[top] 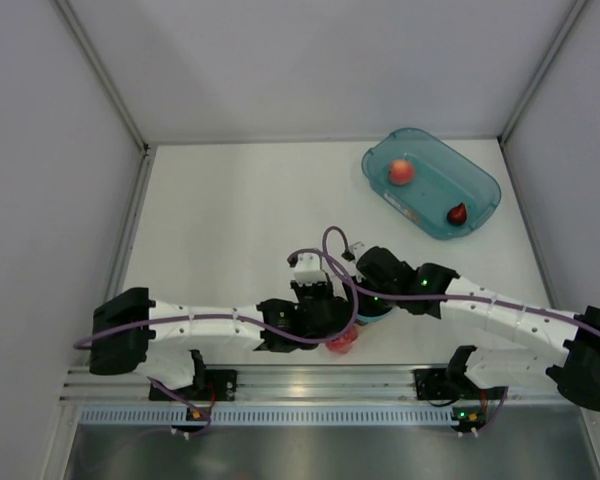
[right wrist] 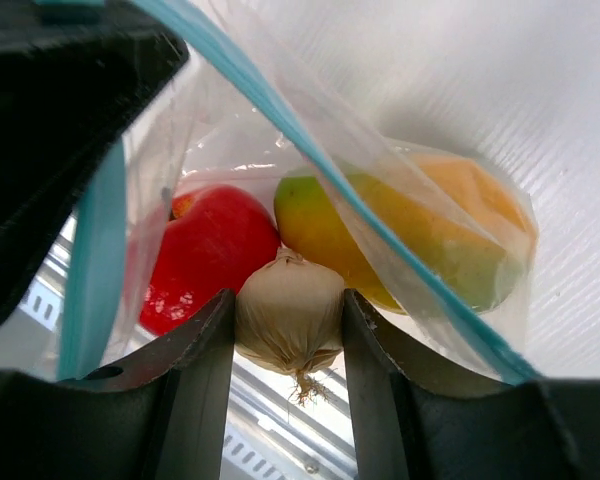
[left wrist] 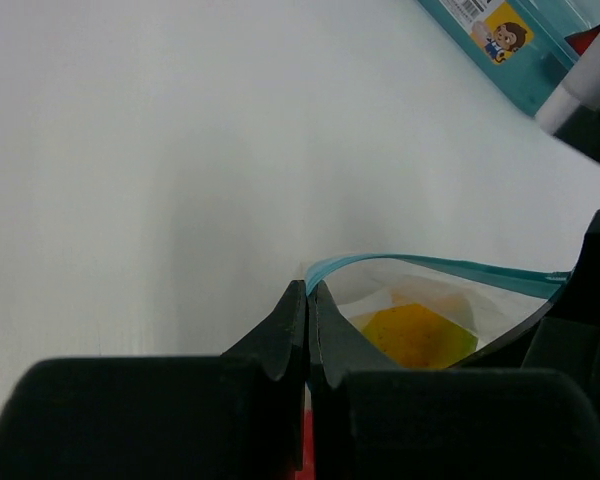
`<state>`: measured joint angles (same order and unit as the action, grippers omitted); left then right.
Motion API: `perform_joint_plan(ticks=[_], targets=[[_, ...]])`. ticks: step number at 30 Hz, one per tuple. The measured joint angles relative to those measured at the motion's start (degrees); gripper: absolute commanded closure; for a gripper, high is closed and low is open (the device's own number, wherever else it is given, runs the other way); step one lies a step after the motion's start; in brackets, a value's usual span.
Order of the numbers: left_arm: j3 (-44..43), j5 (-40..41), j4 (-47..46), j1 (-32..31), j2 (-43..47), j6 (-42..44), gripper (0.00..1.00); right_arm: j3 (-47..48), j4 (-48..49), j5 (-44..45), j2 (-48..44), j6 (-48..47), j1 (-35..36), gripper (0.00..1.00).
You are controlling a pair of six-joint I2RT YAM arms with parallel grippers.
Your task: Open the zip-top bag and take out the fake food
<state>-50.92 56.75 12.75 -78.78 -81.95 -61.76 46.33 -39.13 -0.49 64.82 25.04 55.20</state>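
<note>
The zip-top bag (right wrist: 410, 290) is clear with a teal zip strip (left wrist: 430, 265), and its mouth gapes open. My left gripper (left wrist: 307, 290) is shut on one corner of that strip. My right gripper (right wrist: 288, 297) reaches into the mouth, its jaws closed on a beige garlic-like bulb (right wrist: 288, 325) of fake food. Behind the bulb in the bag lie a red tomato-like ball (right wrist: 210, 255) and a yellow-orange mango (right wrist: 400, 240). From above, both grippers meet near the table's front edge, left (top: 325, 312) and right (top: 372, 300), with red fruit (top: 342, 343) showing under them.
A teal translucent tub (top: 477, 192) stands at the back right, holding a pinkish peach ball (top: 401, 171) and a small dark red piece (top: 458, 213). White walls enclose the table on three sides. The metal rail (top: 310, 385) with the arm bases runs along the front edge.
</note>
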Motion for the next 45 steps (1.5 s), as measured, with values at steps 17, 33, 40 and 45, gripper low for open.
perform_joint_plan(ticks=[17, 33, 40, 45], targets=[[-0.6, 0.9, 1.6, -1.2, 4.3, 6.3, 1.00, 7.0, 7.3, 4.9, 4.1, 0.6, 1.2, 0.80], [-0.4, 1.4, 7.1, 3.3, 8.3, 7.2, 1.00, 14.4, -0.5, 13.4, -5.1, -0.4, 1.1, 0.80], [2.6, -0.1, 8.7, 9.1, 14.7, 7.2, 1.00, 20.9, -3.6, 17.2, -5.6, -3.6, -11.9, 0.79], [5.3, -2.9, 9.3, 15.0, 20.1, 8.2, 1.00, 23.4, -2.4, 21.1, -1.6, -5.0, -28.8, 0.78]])
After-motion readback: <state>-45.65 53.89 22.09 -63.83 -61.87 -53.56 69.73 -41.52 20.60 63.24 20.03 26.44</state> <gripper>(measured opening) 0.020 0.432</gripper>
